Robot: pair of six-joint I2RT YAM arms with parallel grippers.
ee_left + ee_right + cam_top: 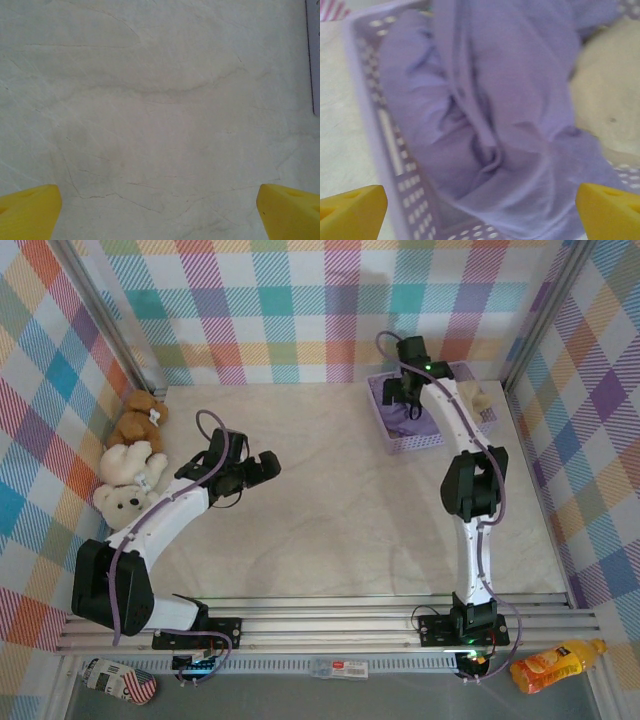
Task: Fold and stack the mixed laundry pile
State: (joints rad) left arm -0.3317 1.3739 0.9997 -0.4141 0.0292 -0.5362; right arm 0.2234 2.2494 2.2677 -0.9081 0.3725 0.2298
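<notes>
Soft matt lavender shirt [510, 100]; perforated plastic basket [395, 160]; matt creased table cover [160, 100].

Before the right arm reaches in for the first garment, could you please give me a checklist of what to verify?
1. Is the right gripper open? Ok, its fingertips stand wide apart.
2. Is it empty? Ok, nothing is between the fingertips.
3. Is the lavender shirt within reach? Ok, it lies bunched in the basket, just beyond the fingertips.
4. Is the cream garment free of the shirt? Cannot tell; they touch, and a shirt fold may overlap it.
5. Is the left gripper ready? Ok, it is open and empty above the table.
6. Is there folding space? Ok, the teddy bears sit at the left edge.
</notes>
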